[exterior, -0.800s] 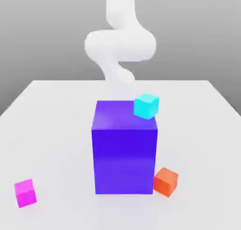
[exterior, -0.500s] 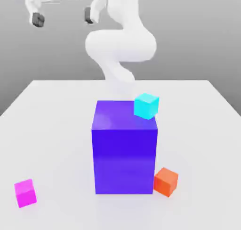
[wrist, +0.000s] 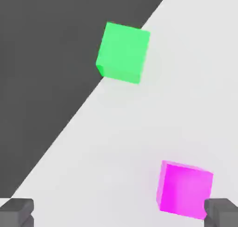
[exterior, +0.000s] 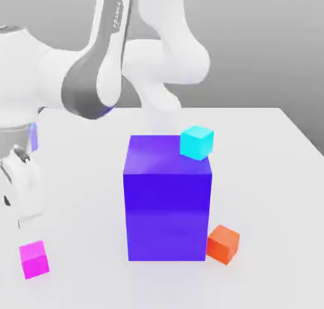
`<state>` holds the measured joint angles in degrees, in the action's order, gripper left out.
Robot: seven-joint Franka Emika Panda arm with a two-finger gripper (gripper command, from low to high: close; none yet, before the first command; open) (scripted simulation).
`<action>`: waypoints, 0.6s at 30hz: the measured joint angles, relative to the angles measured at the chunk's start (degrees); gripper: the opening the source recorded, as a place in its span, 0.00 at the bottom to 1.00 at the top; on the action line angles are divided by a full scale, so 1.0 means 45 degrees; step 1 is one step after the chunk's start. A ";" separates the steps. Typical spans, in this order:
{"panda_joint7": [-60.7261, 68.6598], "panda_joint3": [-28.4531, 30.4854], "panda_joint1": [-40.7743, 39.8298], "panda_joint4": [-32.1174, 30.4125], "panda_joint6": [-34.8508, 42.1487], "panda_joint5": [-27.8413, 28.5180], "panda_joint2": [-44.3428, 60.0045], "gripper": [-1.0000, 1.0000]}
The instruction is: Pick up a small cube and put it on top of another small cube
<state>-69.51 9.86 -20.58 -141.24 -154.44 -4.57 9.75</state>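
1. The big blue block is looking smooth and a bit shiny.
2. The small pink cube is looking smooth and plain.
3. The white table is looking smooth and matt.
4. The arm is looking like smooth white plastic.

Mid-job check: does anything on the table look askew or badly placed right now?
Yes. The cyan cube sits at the far right corner of the big blue-violet block's top and seems to overhang its edge. In the hand view a green cube lies right at the table's edge. The magenta cube and orange cube rest flat.
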 joint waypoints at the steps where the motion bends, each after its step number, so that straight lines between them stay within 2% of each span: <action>1: -0.0087 0.0063 -0.0142 -0.0076 -0.0182 -0.0191 0.0472 0.50; 6: 0.0303 -0.0491 -0.0820 0.0196 -0.1753 -0.1102 0.2790 0.50; 7: 0.0407 -0.0657 -0.0960 0.0285 -0.2090 -0.1241 0.3220 0.00; 14: 0.0408 -0.0703 -0.1004 0.0303 -0.2173 -0.1251 0.3314 0.00; 18: -0.0054 -0.0219 -0.0652 -0.0027 -0.0984 -0.0640 0.1790 0.00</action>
<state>-69.75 8.87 -23.51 -141.36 -158.86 -7.45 17.81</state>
